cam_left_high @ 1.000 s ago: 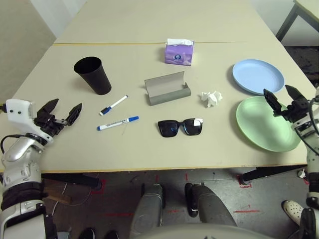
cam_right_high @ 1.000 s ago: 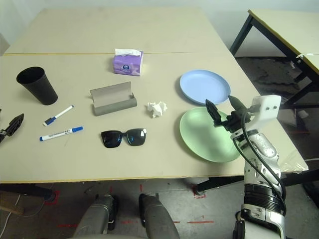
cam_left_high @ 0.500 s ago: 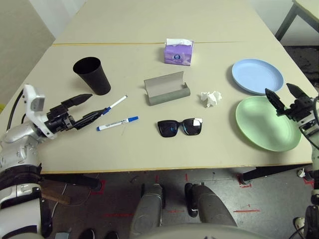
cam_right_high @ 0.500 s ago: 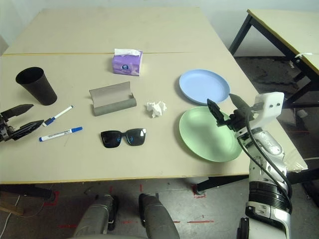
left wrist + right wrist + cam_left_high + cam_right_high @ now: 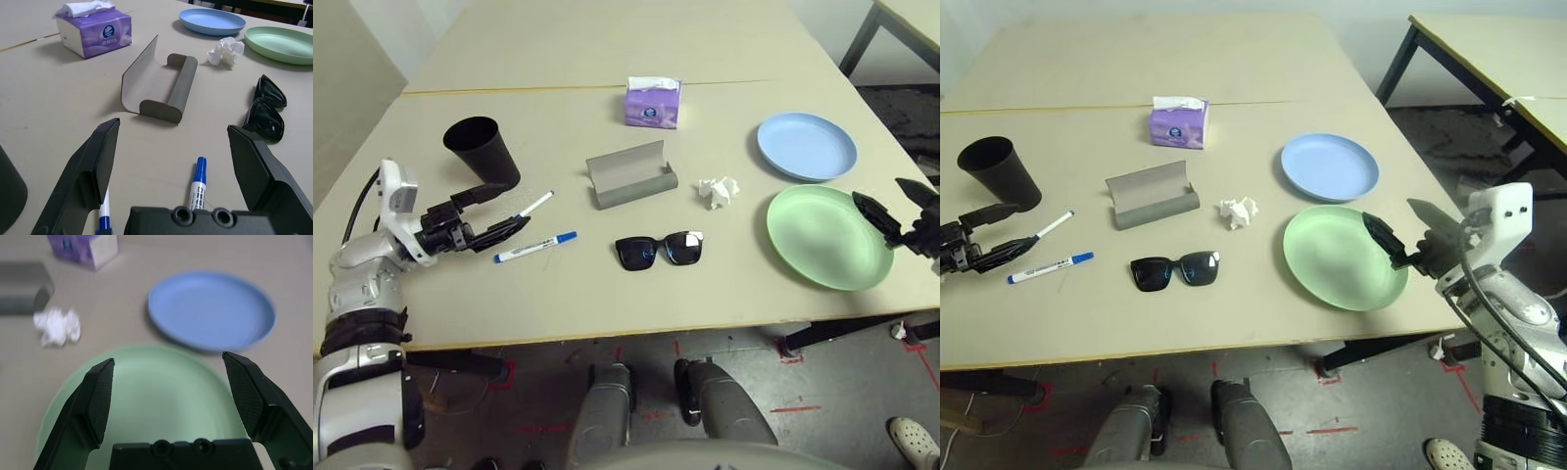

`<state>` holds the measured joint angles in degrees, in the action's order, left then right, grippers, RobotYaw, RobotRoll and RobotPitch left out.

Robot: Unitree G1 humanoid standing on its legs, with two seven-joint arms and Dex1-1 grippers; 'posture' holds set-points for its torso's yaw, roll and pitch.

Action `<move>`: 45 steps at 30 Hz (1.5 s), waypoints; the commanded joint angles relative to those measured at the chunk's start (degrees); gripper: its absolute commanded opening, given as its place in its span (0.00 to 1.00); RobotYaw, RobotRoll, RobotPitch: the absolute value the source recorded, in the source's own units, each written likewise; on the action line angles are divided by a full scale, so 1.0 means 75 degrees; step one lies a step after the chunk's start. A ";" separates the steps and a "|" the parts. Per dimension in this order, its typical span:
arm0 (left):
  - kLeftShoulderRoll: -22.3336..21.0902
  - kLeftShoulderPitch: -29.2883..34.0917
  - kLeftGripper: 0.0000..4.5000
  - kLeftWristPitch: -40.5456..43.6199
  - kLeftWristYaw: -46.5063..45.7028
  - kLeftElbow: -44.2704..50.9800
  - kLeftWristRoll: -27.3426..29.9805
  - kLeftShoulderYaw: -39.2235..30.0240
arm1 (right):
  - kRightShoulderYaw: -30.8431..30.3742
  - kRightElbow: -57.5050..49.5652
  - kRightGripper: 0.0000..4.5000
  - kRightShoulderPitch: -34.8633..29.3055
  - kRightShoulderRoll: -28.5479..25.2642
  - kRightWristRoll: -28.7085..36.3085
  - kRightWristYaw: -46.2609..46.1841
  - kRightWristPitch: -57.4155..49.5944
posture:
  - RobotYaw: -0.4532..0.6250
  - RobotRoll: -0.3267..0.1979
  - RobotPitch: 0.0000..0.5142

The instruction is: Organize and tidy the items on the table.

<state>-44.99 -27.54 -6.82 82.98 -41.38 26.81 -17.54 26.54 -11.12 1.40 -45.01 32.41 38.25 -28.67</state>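
My left gripper (image 5: 509, 206) is open just above the table (image 5: 724, 49), beside the black cup (image 5: 481, 149). One blue-capped marker (image 5: 533, 204) lies between its fingers and the other marker (image 5: 535, 246) just in front. The grey glasses case (image 5: 629, 174) lies open mid-table, with the black sunglasses (image 5: 658, 250) in front of it and the crumpled tissue (image 5: 718, 191) to its right. My right gripper (image 5: 1389, 211) is open at the right rim of the light-green plate (image 5: 1337, 257), holding nothing. The light-blue plate (image 5: 1329, 166) lies behind it.
A purple tissue box (image 5: 653, 103) stands at the back centre, just in front of the table's seam (image 5: 509, 90). A second table (image 5: 1489, 59) stands off to the right across a gap of dark floor.
My left gripper swung in from the table's left edge to the markers by the cup. The right gripper drew back towards the green plate's right rim. The camera also shifted.
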 commanded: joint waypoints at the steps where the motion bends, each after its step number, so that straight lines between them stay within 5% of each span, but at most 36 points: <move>1: 0.0061 -0.0048 0.99 -0.0142 0.0098 -0.0227 -0.0144 0.0093 | 0.0429 -0.0472 1.00 -0.0589 -0.0316 0.0278 -0.0152 -0.1149 | 0.31 0.62 0.38; 11: 0.0126 0.0086 0.99 -0.0284 0.0161 -0.0272 -0.0149 0.0115 | 0.1906 -0.1095 1.00 -0.0955 -0.1093 0.0185 -0.0925 -0.3000 | 0.31 0.62 0.40; 15: 0.0112 0.0123 0.99 -0.0294 0.0140 -0.0275 -0.0129 0.0081 | 0.2346 -0.1235 1.00 -0.0456 -0.1211 0.0981 -0.1384 -0.5433 | 0.31 0.62 0.41; 31: 0.0019 0.0418 0.99 -0.0273 0.0515 -0.0050 -0.0037 0.0111 | 0.2320 -0.1006 1.00 0.0395 -0.0654 0.1025 -0.1659 -0.8259 | 0.32 0.62 0.43; 45: -0.0185 0.0482 0.99 -0.0393 0.1270 0.0526 0.0261 0.0169 | 0.1482 0.0243 1.00 0.1132 -0.0635 0.1247 -0.1803 -0.8511 | 0.37 0.62 0.41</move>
<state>-45.59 -24.59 -9.20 91.86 -38.34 28.48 -16.83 38.46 -10.20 10.58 -48.77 40.85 25.26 -90.33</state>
